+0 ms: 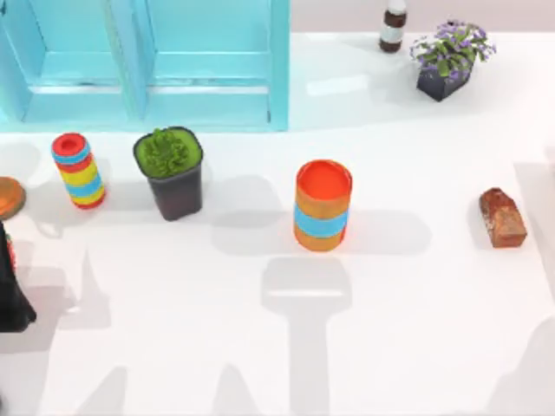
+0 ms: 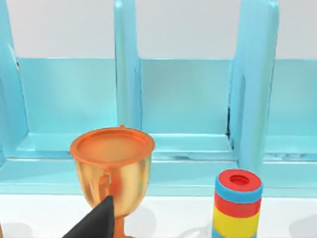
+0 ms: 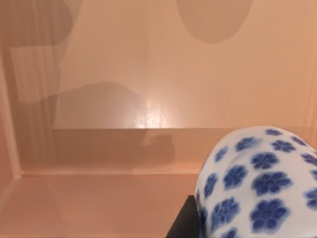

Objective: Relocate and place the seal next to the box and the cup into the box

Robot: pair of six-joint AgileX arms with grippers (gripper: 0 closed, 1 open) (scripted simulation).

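Porcelain fills the near corner of my right wrist view: the cup (image 3: 260, 183), white with blue flowers, sits right against the camera with a dark finger (image 3: 182, 223) of my right gripper touching its side. I cannot tell how far those jaws are spread. Beyond the cup are the smooth tan inner walls and floor of the box (image 3: 99, 99), so the cup is inside it.

From above, my left arm (image 1: 12, 286) is a dark shape at the worktop's left edge, nearer the front. Its wrist view shows one black fingertip (image 2: 96, 223) in front of a golden trophy cup (image 2: 111, 168), apart from it as far as I can see; the state of these jaws I cannot tell either.

The seal (image 1: 502, 217) lies flat near the worktop's right edge, about midway back, its long axis running front to back with a slight tilt toward the back left. It is well apart from everything else.

Further in, the orange cylinder with a blue band (image 1: 323, 205) stands upright near the middle. Left of it stand a dark pot with a green plant (image 1: 170, 172) and a striped stack (image 1: 78, 170). Along the back left stands a turquoise rack (image 1: 147, 61); at the back right, a small brown bottle (image 1: 393, 26) and a purple-flowered pot (image 1: 449, 56).
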